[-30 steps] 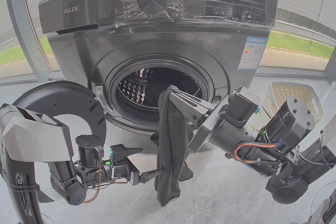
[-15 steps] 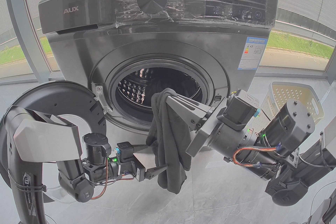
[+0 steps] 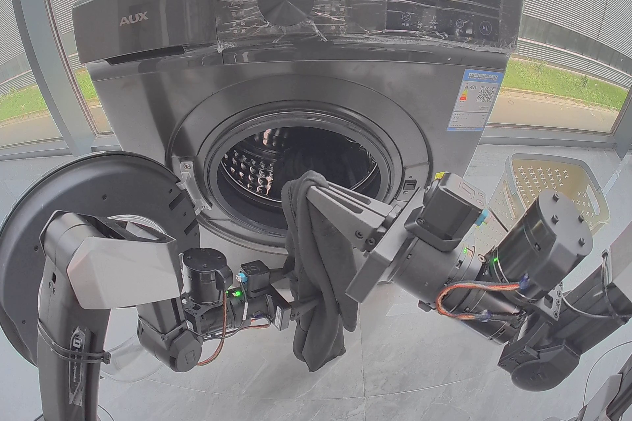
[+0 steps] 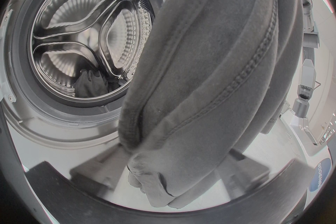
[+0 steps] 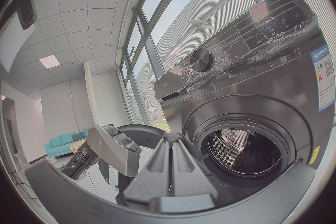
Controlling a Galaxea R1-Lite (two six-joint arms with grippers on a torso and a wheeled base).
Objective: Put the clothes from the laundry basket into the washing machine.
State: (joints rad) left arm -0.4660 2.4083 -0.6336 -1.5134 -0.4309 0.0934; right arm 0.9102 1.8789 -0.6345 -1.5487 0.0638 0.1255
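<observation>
Left wrist view reveals 1 dark cloth [image 4: 89, 83] in the drum [image 4: 70, 21], right gripper [image 3: 309, 189] clenched on top of grey garment [image 3: 319, 284] hanging before the opening, left gripper [image 3: 297, 308] spread open around its lower folds

Left hand [image 3: 299, 308] moves down and in against dark garment [image 3: 322, 271]; lower cloth bunches, hem hangs higher. Right hand [image 3: 315, 191] shifts slightly left, carrying garment top.

We've got the garment [image 3: 316, 271] hanging before the washing machine [image 3: 296, 80], door [image 3: 99, 192] open on its left, laundry basket [image 3: 559, 179] at its right.
</observation>
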